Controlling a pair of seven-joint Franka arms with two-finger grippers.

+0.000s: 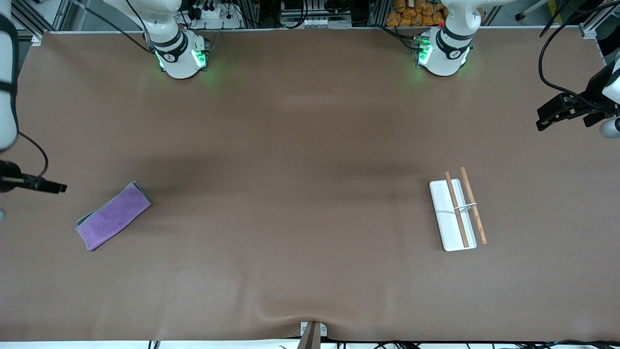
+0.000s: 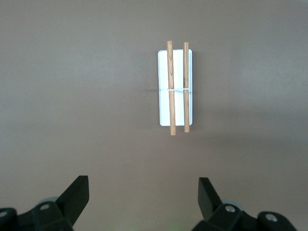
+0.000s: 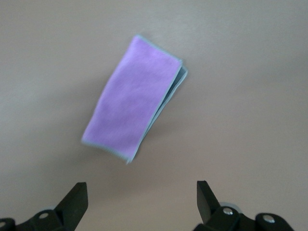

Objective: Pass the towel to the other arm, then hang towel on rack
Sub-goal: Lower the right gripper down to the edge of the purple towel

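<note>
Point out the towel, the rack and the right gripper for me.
towel [image 1: 114, 216], front view, middle of its purple top.
rack [image 1: 445, 213], front view, bare white base beside the rods.
right gripper [image 3: 140, 195], right wrist view, midway between its open fingertips.

Left arm's black two-finger gripper [image 2: 143, 197] is up in the air at the left arm's end of the table, fingers [image 2: 74, 196] spread wide, nothing between them, pointing down. Right arm's black two-finger gripper [image 3: 142, 198] also hangs in the air, at the right arm's end of the table, fingers [image 3: 206, 197] wide apart and empty. Both white arm bases sit at the table's top edge.
</note>
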